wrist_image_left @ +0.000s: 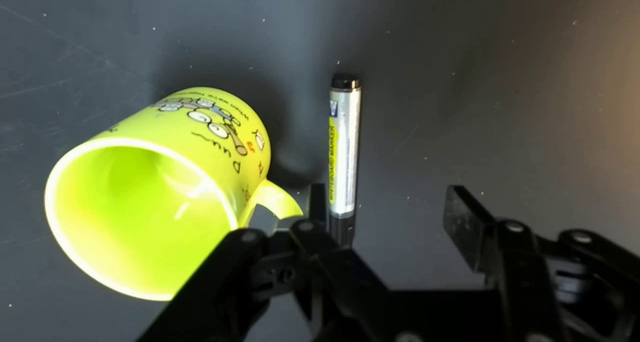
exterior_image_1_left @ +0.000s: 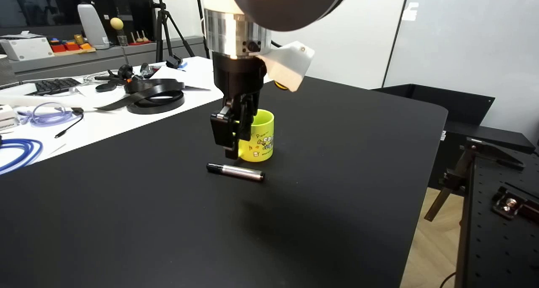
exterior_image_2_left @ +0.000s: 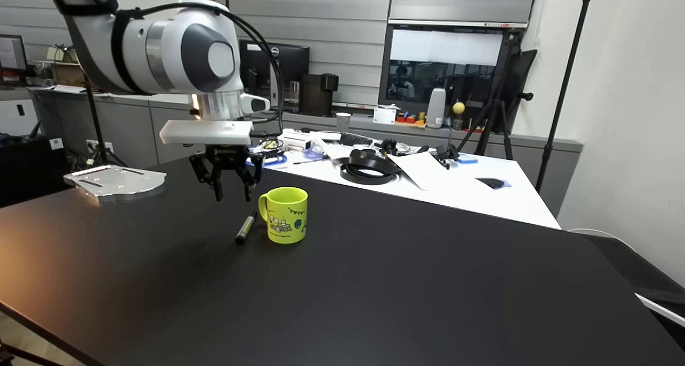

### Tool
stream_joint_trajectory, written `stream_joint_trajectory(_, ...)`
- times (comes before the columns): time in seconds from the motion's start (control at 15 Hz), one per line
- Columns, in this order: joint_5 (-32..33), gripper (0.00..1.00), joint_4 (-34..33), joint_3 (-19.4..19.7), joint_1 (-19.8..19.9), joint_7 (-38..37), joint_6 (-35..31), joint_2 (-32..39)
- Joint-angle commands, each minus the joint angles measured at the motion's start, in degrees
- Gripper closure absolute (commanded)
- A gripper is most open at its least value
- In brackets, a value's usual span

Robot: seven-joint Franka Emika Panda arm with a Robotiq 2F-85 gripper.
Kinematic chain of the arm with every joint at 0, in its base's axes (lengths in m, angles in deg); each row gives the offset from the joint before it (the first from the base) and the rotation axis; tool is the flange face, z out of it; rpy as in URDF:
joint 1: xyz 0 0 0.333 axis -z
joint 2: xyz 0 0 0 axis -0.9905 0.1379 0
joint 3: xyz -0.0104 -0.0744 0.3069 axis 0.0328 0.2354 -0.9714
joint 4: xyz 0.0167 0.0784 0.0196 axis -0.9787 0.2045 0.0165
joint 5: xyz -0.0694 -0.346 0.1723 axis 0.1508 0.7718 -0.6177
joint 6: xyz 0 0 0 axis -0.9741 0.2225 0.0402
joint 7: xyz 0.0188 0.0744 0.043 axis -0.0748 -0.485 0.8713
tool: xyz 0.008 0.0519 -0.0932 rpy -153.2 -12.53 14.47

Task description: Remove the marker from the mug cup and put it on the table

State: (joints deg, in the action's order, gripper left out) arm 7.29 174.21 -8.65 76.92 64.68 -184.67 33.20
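The marker (exterior_image_1_left: 242, 172) lies flat on the black table (exterior_image_1_left: 168, 229), beside the mug cup and apart from it. It is silver with black ends and a yellow strip, and also shows in an exterior view (exterior_image_2_left: 246, 229) and the wrist view (wrist_image_left: 344, 147). The yellow mug cup (exterior_image_2_left: 287, 216) stands upright, its handle towards the marker; its inside looks empty in the wrist view (wrist_image_left: 240, 127). My gripper (wrist_image_left: 390, 209) is open and empty, above the table. In the wrist view its left finger overlaps the marker's lower end. In an exterior view the gripper (exterior_image_1_left: 236, 147) partly hides the mug.
A white desk (exterior_image_2_left: 481, 200) with cables and a black coiled band (exterior_image_2_left: 369, 168) adjoins the table. A silver metal plate (exterior_image_2_left: 118, 184) is at the table's far left in an exterior view. A black perforated bench (exterior_image_1_left: 501, 237) stands beyond the table's edge.
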Motion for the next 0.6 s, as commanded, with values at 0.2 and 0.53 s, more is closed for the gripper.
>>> stream_joint_trajectory(0.2, 0.02, 0.0, -0.62, 0.85, -0.77, -1.26, 9.66, -2.73)
stream_joint_trajectory(0.53, -0.05, 0.0, -1.39, 1.16, -0.35, -1.71, 17.59, -5.09)
